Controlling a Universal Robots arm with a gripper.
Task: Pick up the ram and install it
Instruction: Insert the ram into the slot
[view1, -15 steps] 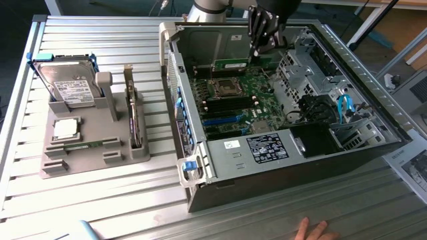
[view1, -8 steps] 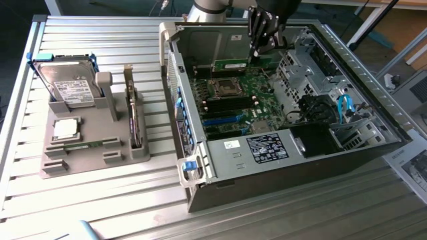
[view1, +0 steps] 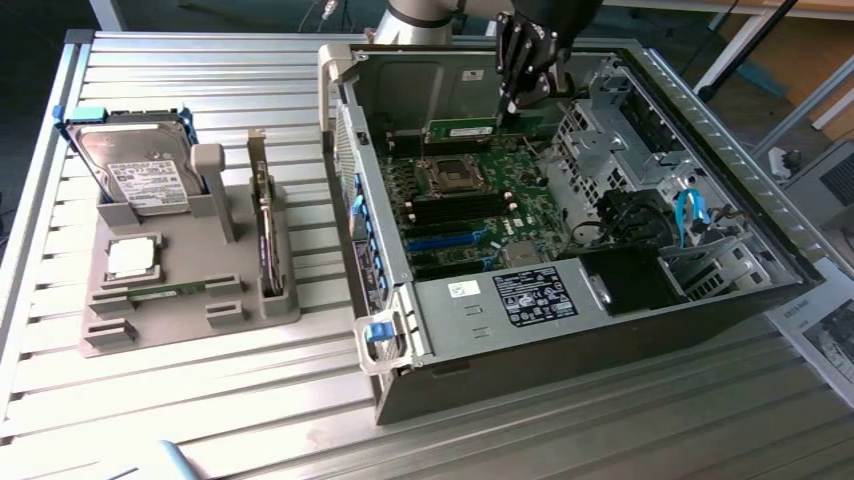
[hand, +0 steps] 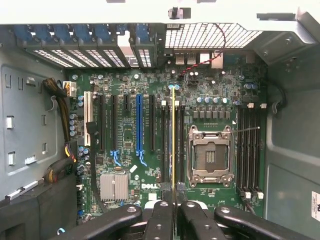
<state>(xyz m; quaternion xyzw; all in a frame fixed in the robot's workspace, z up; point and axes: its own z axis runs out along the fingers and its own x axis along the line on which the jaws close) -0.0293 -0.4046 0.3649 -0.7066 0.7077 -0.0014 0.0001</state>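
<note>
My gripper (view1: 513, 104) hangs inside the open computer case (view1: 694, 120), over the back of the motherboard (view1: 481, 190). It is shut on the ram (view1: 461, 130), a thin green stick held level near its middle. In the wrist view the ram (hand: 173, 135) shows edge-on as a thin yellow-green line running out from between the black fingers (hand: 161, 212). It lines up with the dark memory slots (hand: 167, 145) beside the processor socket (hand: 210, 156). I cannot tell whether the stick touches a slot.
A grey holder (view1: 187, 300) on the slatted table at the exterior view's left carries a hard drive (view1: 134, 175), a square silver chip (view1: 131, 258) and an upright expansion card (view1: 267, 230). Case walls, drive cages (view1: 627, 150) and a blue cable (view1: 687, 215) hem in the motherboard.
</note>
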